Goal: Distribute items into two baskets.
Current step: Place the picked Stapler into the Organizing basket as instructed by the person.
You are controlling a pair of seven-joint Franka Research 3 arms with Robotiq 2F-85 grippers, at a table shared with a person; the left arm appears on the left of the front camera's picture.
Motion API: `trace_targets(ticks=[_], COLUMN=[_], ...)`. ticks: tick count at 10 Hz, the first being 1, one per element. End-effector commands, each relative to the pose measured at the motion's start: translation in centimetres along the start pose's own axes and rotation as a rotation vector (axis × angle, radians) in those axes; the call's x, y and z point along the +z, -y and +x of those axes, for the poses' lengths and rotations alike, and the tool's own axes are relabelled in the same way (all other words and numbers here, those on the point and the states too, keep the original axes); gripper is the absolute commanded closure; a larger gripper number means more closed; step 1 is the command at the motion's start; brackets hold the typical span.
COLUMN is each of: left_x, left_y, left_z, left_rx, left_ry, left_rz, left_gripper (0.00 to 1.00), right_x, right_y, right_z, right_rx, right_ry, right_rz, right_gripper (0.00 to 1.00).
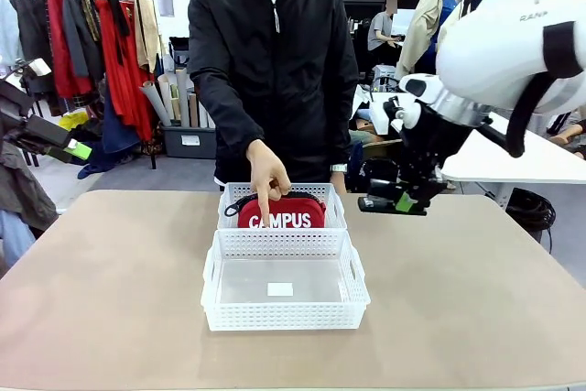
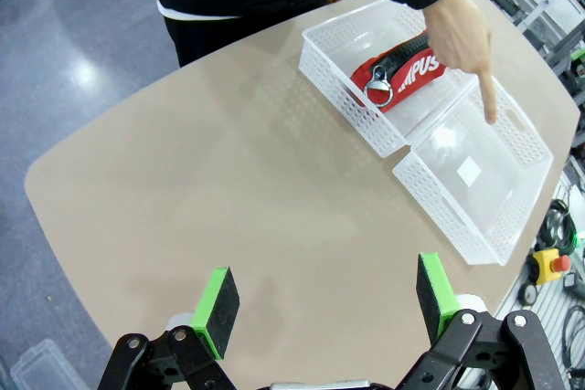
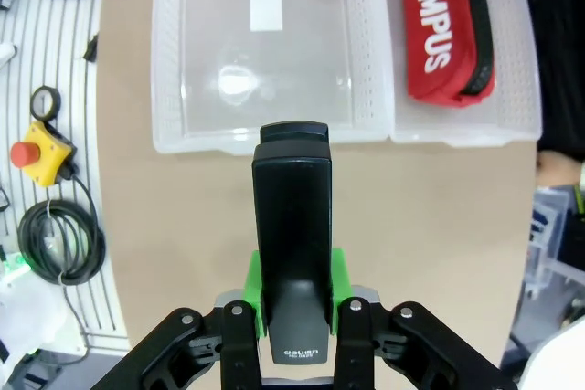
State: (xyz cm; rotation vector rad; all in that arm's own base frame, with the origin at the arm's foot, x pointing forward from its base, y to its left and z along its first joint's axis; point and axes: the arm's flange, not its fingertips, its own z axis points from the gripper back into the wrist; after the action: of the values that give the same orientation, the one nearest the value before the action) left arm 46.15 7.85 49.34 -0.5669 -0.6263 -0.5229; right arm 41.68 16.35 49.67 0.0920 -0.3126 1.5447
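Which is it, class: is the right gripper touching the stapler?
Touching. The right wrist view shows the right gripper shut on the stapler, its green pads pressed against both sides.

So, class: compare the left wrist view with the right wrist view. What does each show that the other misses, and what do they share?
Left wrist only: the left end effector, open above bare table, and the person's hand pointing a finger over the baskets.
Right wrist only: the right end effector, shut on the black stapler.
Both: the red CAMPUS pouch in one white basket, and the other basket empty.
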Motion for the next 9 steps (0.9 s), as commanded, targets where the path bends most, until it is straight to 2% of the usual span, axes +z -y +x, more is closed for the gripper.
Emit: trace_targets(ticks=[1,4,9], left_x=[0.0,0.0,0.0], left_y=[0.1,0.1,0.1], left_z=[0.0,0.0,0.0], left_rx=[0.008,0.008,0.008], left_ry=[0.007,0.007,0.007], left_rz=[0.001,0.001,0.001], left_gripper=[0.00,0.00,0.00], right_x=[-0.7,-2.9,-5.9], right_y=[0.9,0.9,-1.4], right_z=[2.1,5.8,10.0], right_rx=[-0.010,0.068,0.100], right_ry=[0.034,-0.003,-0.013], right_rz=[-0.005,0.016,0.008], right_gripper=[0.96,0.96,0.96])
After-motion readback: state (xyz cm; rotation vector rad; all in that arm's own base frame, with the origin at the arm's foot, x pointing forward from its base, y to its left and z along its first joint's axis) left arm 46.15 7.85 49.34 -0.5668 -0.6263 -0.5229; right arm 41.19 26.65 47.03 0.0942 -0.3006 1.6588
